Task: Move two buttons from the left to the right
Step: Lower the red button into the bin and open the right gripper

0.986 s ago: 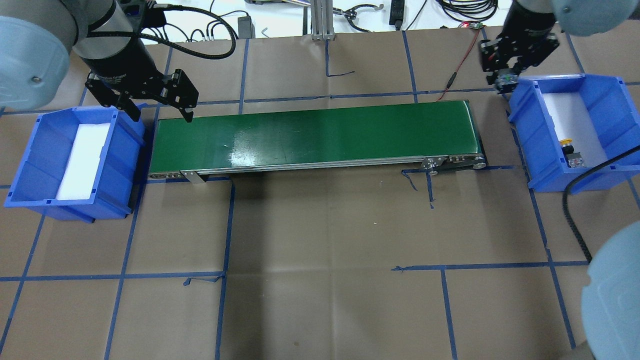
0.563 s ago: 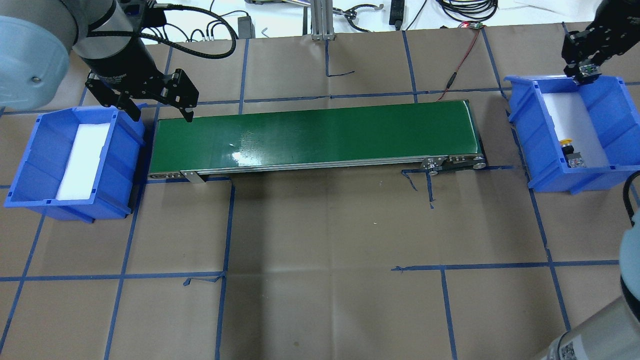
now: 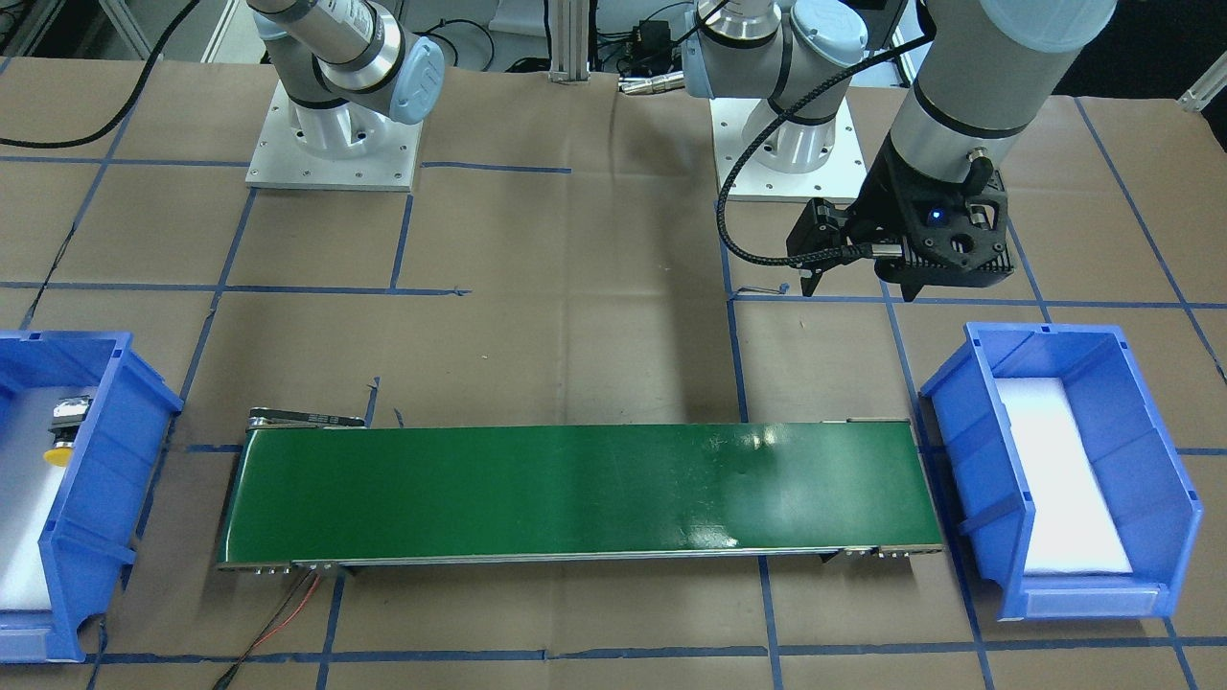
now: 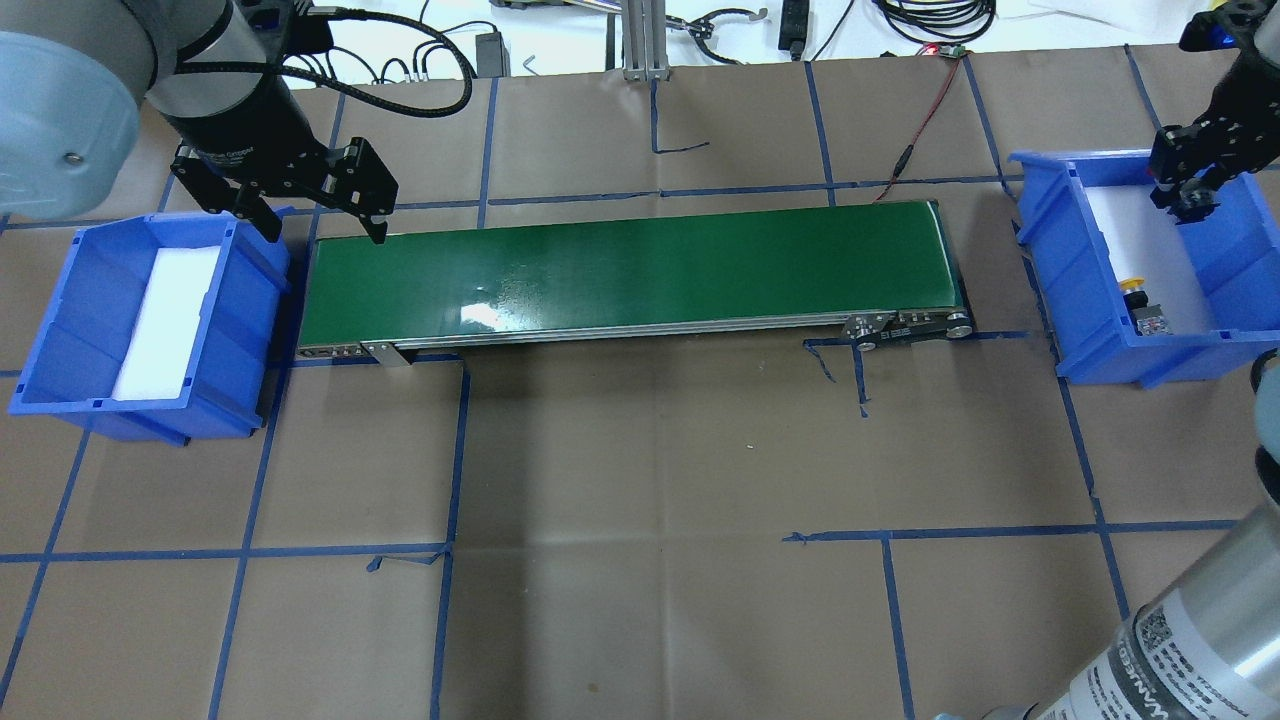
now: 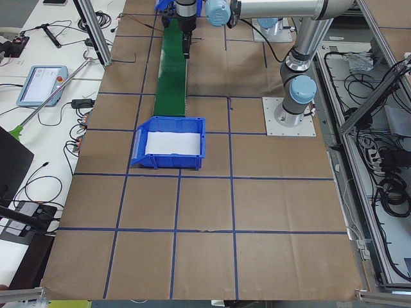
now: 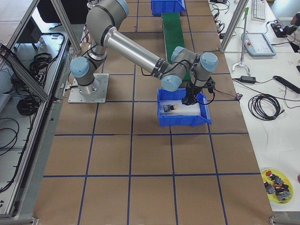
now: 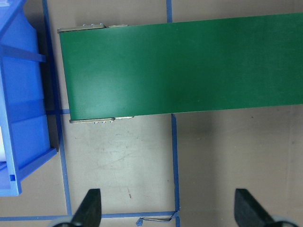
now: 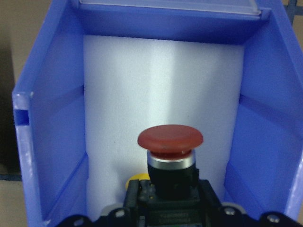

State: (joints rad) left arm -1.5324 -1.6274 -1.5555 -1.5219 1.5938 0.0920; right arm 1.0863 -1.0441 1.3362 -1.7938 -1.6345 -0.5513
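Note:
My right gripper (image 4: 1188,200) hangs over the far part of the right blue bin (image 4: 1060,260), shut on the red button (image 8: 170,140). In the right wrist view the red cap points forward over the bin's white foam, its black body clamped between the fingers. The yellow button (image 4: 1134,287) lies on the foam in the same bin, near its front; it also shows in the front-facing view (image 3: 63,433). My left gripper (image 4: 325,232) is open and empty over the belt's left end, and in the left wrist view its fingers (image 7: 91,204) stand wide apart.
The green conveyor belt (image 4: 630,270) runs between the two bins. The left blue bin (image 4: 60,330) holds only white foam. A black cable loops behind the left arm. A red wire (image 4: 920,125) lies past the belt's far right end.
My right gripper has carried the red button from beside the bin's far left corner across to over the bin, then a little nearer. The left arm has not moved.

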